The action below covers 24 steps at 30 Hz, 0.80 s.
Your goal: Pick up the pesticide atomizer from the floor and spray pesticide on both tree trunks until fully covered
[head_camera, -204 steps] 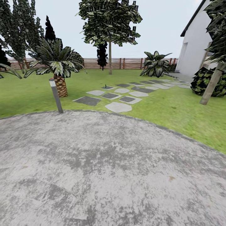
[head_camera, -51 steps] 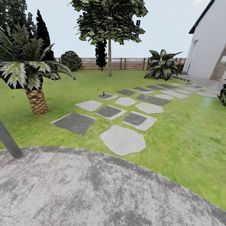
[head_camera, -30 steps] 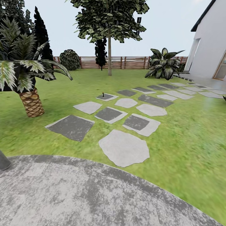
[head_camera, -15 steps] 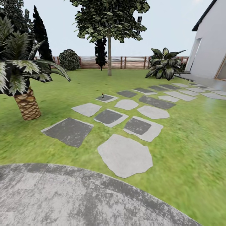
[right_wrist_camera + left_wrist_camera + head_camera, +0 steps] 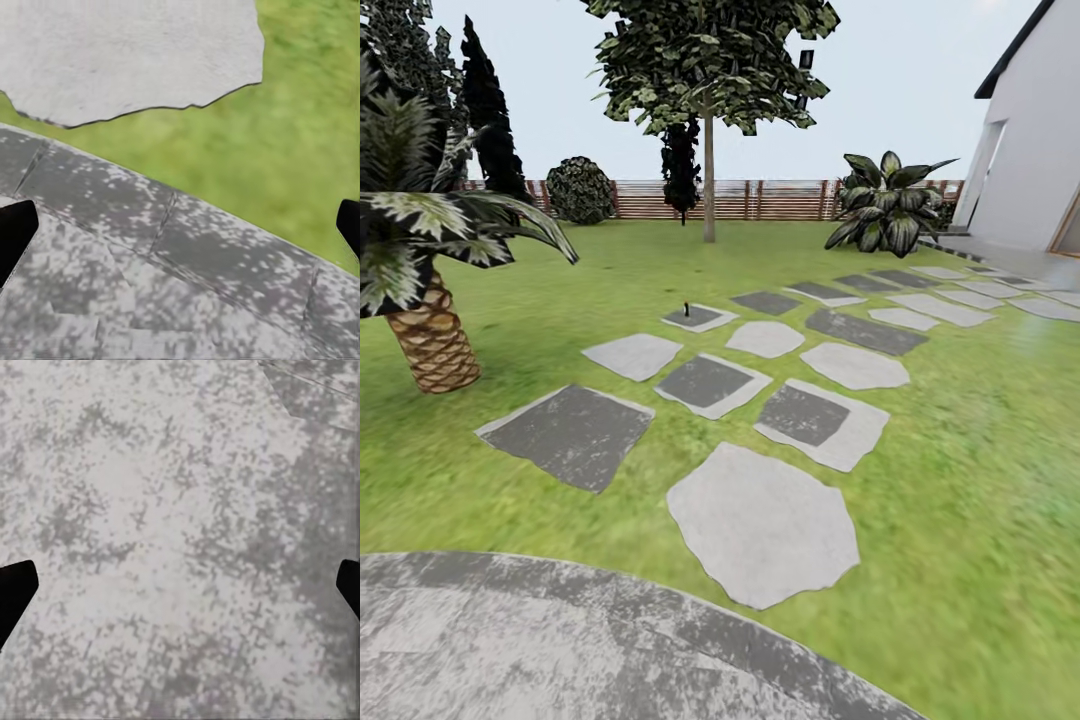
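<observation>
Possibly atomizer (image 5: pixel 687 306) on slab (image 5: pixel 698 317).

From my remote seat, a short palm with a scaly brown trunk (image 5: pixel 432 345) stands at the lawn's left edge. A round dark bush (image 5: pixel 580 190) sits against the far boundary, near a slim dark cypress (image 5: pixel 681 170). A broad-leaved dark green shrub (image 5: pixel 887 205) grows beside the white-walled house (image 5: pixel 1030 130) at right. Above it all I see a pale, hazy blue sky (image 5: pixel 900 90).
</observation>
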Motion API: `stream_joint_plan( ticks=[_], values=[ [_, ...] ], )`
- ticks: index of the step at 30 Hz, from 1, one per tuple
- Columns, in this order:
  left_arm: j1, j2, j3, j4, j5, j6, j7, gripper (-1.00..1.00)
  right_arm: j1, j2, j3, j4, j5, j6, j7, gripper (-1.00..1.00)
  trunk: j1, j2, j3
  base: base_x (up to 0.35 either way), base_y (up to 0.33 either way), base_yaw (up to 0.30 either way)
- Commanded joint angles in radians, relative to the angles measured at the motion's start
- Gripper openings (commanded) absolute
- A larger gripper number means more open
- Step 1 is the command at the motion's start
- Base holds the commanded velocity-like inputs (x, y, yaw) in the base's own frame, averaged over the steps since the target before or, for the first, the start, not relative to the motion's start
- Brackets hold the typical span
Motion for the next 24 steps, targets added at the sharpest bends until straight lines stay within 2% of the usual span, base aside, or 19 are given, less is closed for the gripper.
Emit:
stream_joint_plan(
  ticks=[1,24],
  values=[
    [-0.001,0.000,0.000,0.001,0.003,-0.003,0.001,1.00,-0.001,0.000,0.000,0.001,0.003,-0.003,-0.004,1.00,0.000,0.000,-0.001,0.339,0.000,0.000],
    [-0.001,0.000,0.000,0.001,0.002,-0.003,0.001,1.00,-0.001,0.000,0.001,0.000,0.003,-0.003,-0.004,1.00,0.000,0.000,-0.001,0.339,0.000,0.000]
  ],
)
